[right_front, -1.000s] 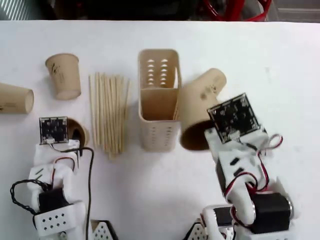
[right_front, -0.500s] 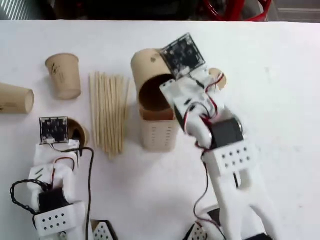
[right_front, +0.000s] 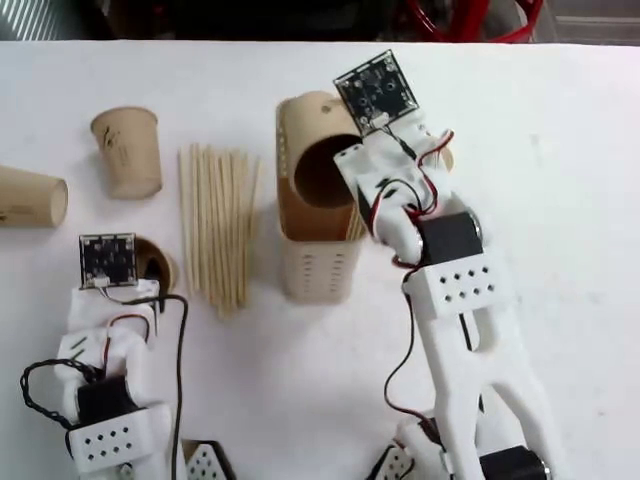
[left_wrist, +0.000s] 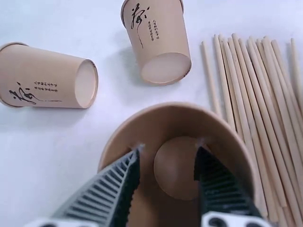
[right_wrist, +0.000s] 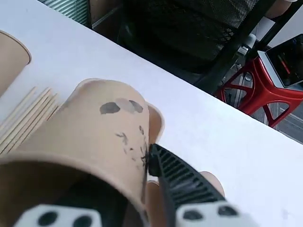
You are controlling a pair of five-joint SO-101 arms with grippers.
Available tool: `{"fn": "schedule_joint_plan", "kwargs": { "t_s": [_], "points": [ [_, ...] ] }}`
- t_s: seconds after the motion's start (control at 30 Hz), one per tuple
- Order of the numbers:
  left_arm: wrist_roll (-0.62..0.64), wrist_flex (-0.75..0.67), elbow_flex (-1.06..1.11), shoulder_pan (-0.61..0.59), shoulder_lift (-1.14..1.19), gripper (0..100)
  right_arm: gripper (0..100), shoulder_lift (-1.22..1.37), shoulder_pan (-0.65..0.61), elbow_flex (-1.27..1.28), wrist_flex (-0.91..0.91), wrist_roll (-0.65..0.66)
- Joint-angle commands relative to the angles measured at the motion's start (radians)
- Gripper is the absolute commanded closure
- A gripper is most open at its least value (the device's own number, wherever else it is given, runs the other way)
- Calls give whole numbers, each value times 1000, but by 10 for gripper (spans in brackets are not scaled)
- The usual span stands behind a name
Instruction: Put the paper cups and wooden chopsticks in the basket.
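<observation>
As the right gripper point(right_wrist: 149, 163), fingers point(right_wrist: 170, 175) clamping a paper cup point(right_front: 303, 118), is swinging over the basket point(right_front: 318, 270) from beside it, deposit is nearing; left gripper point(left_wrist: 168, 149) is gaping.

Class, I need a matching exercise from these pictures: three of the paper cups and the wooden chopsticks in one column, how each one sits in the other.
1. Leftmost tan paper cup
2. Gripped tan paper cup, in the right gripper
3. Thin wooden chopsticks
4. Near tan paper cup, under the left gripper

A. Spread flat beside the cream perforated basket
B. Lying on its side
C. Mouth up, gripper open at its rim
D. Tilted above the basket

Pairs: 1-B, 2-D, 3-A, 4-C
</observation>
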Motion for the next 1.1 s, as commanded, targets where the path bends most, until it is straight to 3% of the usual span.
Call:
{"fn": "schedule_joint_plan", "kwargs": {
  "t_s": [0.0,0.13,0.63,0.93,1.07],
  "points": [
    [-5,-18,-5,8,-12,801,830,-13,5,-41,-19,-8],
    [-5,-18,-5,8,-12,801,731,-13,5,-44,-27,-8],
    [-5,-18,-3,10,-12,801,745,77,-88,-253,-18,0],
    [-5,-18,-3,10,-12,801,744,90,-68,-272,-16,0],
    [-5,-18,-3,10,-12,801,744,31,35,-270,48,0]
  ]
}}
